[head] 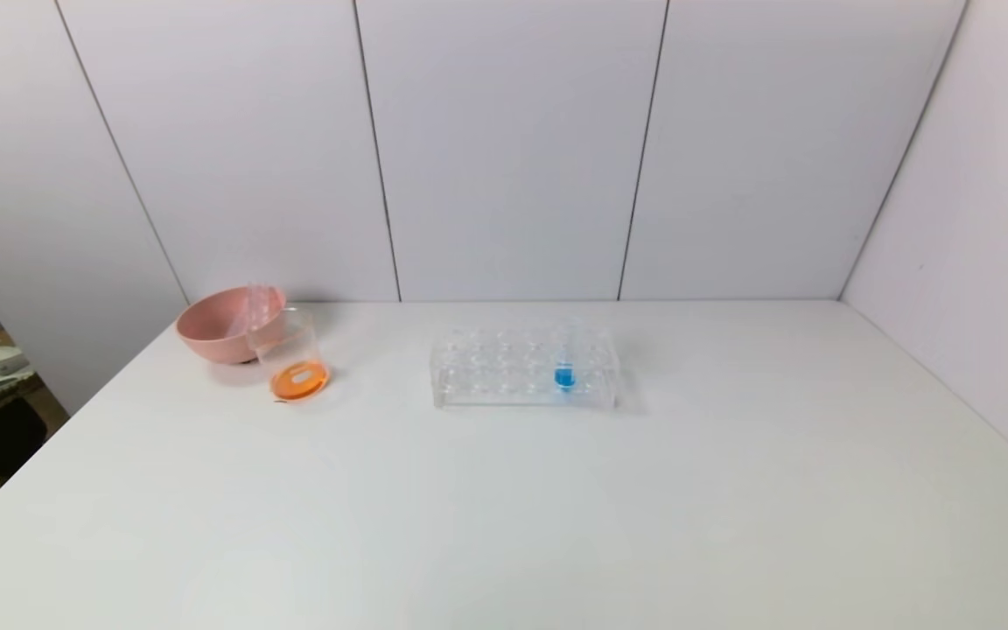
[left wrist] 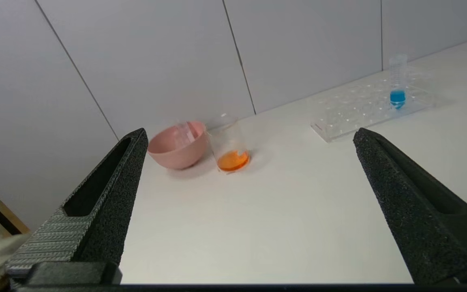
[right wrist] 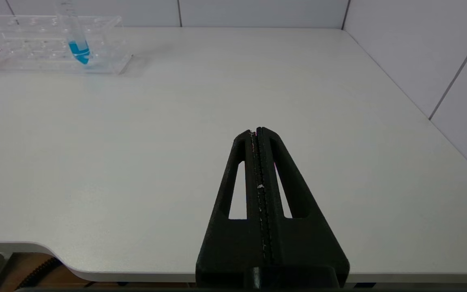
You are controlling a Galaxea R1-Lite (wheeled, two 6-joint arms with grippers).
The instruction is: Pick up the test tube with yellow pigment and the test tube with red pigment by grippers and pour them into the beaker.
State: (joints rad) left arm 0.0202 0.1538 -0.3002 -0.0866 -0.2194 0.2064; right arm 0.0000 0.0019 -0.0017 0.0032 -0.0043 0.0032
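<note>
1. Table point(head: 504, 507): flat matte white top, mostly bare. Judging by the orange liquid already in the beaker, both pours look done; little seems left beyond parking the arms.
2. Tube rack point(head: 524, 367): clear many-holed plastic block at the far centre, holding only 1 blue tube point(head: 564, 372), standing upright.
3. Pink bowl point(head: 226, 324): smooth round bowl at the far left; 2 clear empty-looking tubes are leaning inside it, likely the yellow and red ones, though I cannot confirm.
4. Beaker point(head: 291, 357): clear cylinder sitting just right of the bowl, touching or nearly so.
5. Left gripper point(left wrist: 249, 138): textured black pointed fingers spreading wide, holding nothing, hanging near the table's left side.
6. Right gripper point(right wrist: 259, 132): fingers pressing together, empty, sitting over the near right edge.
</note>
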